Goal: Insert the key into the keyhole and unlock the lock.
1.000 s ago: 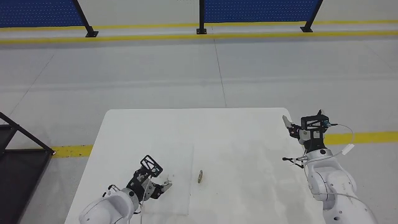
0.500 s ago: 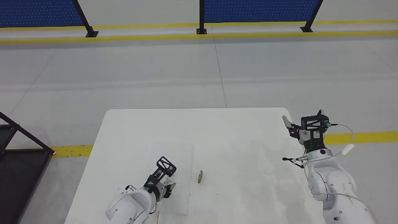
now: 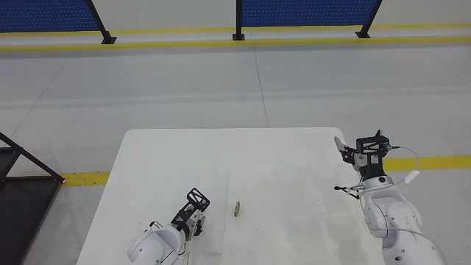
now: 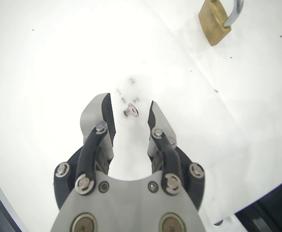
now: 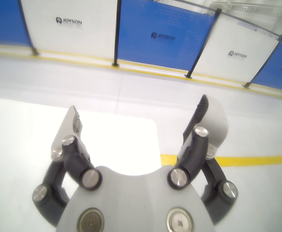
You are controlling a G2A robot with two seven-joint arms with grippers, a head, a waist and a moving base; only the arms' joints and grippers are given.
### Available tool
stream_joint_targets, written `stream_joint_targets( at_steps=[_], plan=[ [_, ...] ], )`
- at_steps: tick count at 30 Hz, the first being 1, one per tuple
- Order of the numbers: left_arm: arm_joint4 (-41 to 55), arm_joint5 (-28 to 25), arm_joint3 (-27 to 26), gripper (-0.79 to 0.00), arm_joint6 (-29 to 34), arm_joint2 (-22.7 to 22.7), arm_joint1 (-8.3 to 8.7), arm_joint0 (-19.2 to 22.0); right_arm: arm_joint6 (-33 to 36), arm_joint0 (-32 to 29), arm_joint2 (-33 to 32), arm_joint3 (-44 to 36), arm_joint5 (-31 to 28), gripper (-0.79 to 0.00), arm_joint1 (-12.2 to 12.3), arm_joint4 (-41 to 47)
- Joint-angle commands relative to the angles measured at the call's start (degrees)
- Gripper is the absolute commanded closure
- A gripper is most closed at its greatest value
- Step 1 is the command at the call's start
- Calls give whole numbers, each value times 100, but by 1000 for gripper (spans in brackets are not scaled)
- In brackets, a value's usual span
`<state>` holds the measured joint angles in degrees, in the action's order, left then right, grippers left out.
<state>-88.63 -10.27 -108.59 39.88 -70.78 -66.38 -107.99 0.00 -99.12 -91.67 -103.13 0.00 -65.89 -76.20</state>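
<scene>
Left tool point(image 4: 130, 105) narrowly open, straddling key point(image 4: 131, 110) upright on table point(image 4: 46, 49) (pads not touching it); lock point(image 4: 214, 28) well apart; right tool point(image 5: 138, 106) wide.

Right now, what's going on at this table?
The left gripper hangs open over the white table. In the left wrist view the small key stands upright in the gap between its fingers, not yet gripped. The brass padlock lies on the table a little way off, untouched, so insertion has not begun. The right gripper is open and holds nothing, near the table's right edge.
</scene>
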Motion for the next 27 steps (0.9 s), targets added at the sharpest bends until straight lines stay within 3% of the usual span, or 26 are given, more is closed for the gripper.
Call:
stream_joint_targets(
  at_steps=[1, 8, 17, 25, 27],
  plan=[
    [-5, 1, 12, -323, 2, 13, 0, 12, 0, 0, 0, 0, 0, -785, 0, 0],
    [10, 28, 140, -286, -12, 50, -3, 106, 0, 0, 0, 0, 0, -785, 0, 0],
    [13, 101, 183, -135, 60, 102, -9, 189, 0, 0, 0, 0, 0, -785, 0, 0],
    [-20, 139, 125, -154, 79, 92, 0, 171, 0, 0, 0, 0, 0, -785, 0, 0],
    [-18, 133, 103, -120, 74, 82, 4, 159, 0, 0, 0, 0, 0, -785, 0, 0]
  ],
)
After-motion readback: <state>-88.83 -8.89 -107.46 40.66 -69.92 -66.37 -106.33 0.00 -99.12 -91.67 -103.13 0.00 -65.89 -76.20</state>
